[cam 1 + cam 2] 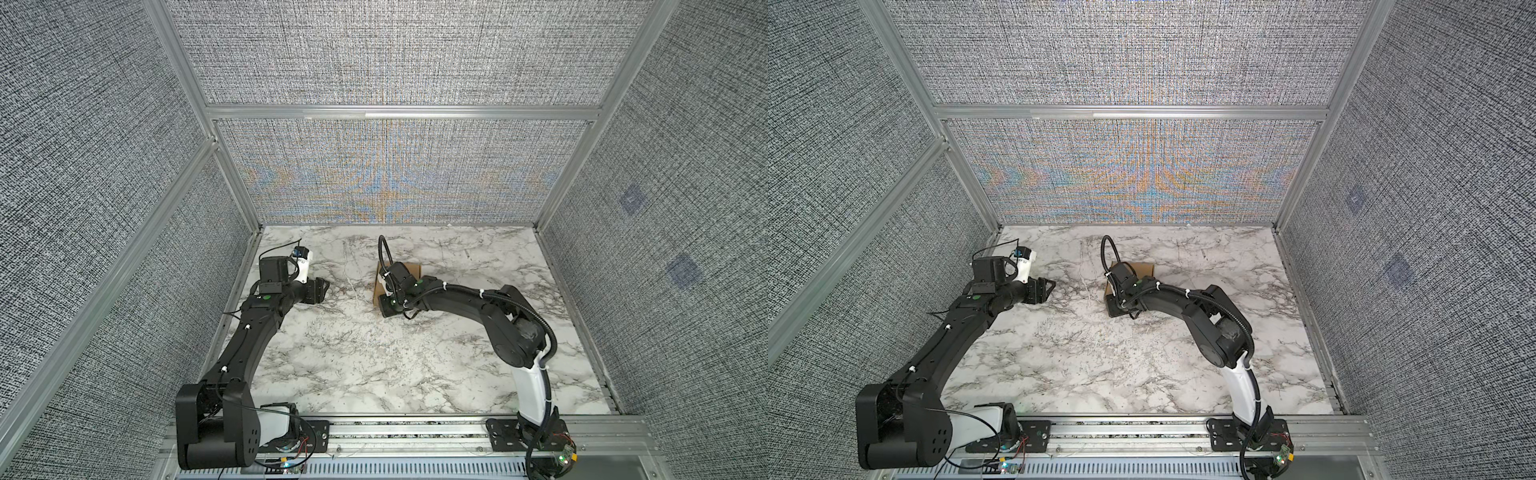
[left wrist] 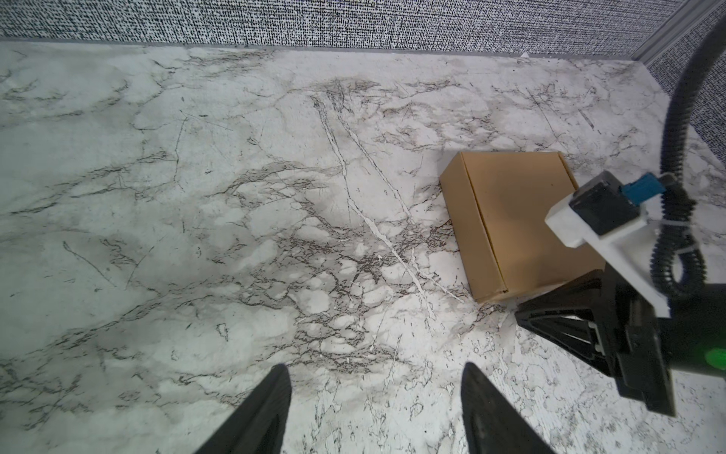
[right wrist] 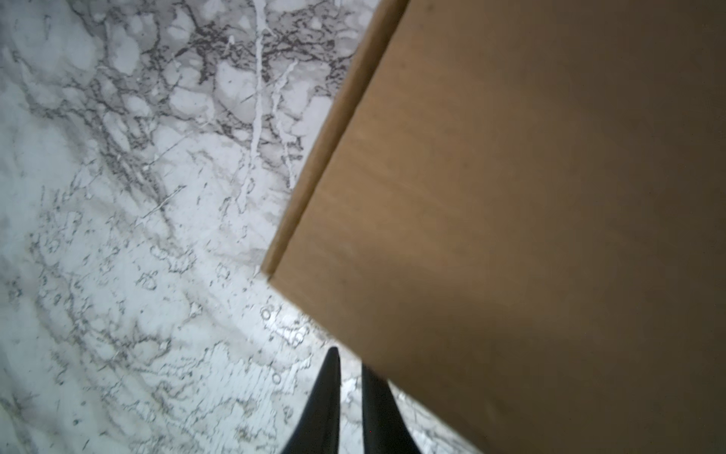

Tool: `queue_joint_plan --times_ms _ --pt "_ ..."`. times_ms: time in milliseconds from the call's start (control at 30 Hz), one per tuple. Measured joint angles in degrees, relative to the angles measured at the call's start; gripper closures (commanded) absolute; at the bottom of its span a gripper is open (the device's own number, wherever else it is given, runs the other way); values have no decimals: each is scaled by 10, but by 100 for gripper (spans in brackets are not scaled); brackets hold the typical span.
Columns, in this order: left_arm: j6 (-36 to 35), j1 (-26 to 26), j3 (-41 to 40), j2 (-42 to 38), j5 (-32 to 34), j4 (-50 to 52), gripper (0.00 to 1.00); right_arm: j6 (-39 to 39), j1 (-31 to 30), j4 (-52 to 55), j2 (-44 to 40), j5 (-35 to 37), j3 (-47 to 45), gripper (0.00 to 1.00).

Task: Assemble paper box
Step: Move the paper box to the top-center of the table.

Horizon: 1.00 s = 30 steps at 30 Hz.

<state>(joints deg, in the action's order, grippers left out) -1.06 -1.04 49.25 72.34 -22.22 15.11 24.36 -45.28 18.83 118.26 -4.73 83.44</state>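
Over the bench [image 1: 365,365], near its left edge, the left tool [image 2: 373,367] hangs spread and empty. Farther in, the right tool [image 3: 349,357], pressed almost together on nothing, sits beside a corner of the closed paper box [image 2: 518,224], which lies mid-bench toward the far edge. The right arm [image 1: 457,291] covers most of it in both top views.

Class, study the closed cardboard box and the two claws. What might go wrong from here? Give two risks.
1. The right claw, nearly closed and holding nothing, sits close beside an edge of the box. A sideways move might shove the box across the smooth table instead of gripping it.
2. The left claw is open and well away from the box, so nothing would steady it if it slides.
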Motion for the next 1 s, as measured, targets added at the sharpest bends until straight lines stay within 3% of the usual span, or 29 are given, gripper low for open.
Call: queue_joint_plan --times_ms 433,1000 --pt "0 1 -1 0 0 0 29 0 29 7 -65 21 -89 85" --pt "-2 2 -5 1 -2 0 28 -12 67 16 -67 28 -93 85"
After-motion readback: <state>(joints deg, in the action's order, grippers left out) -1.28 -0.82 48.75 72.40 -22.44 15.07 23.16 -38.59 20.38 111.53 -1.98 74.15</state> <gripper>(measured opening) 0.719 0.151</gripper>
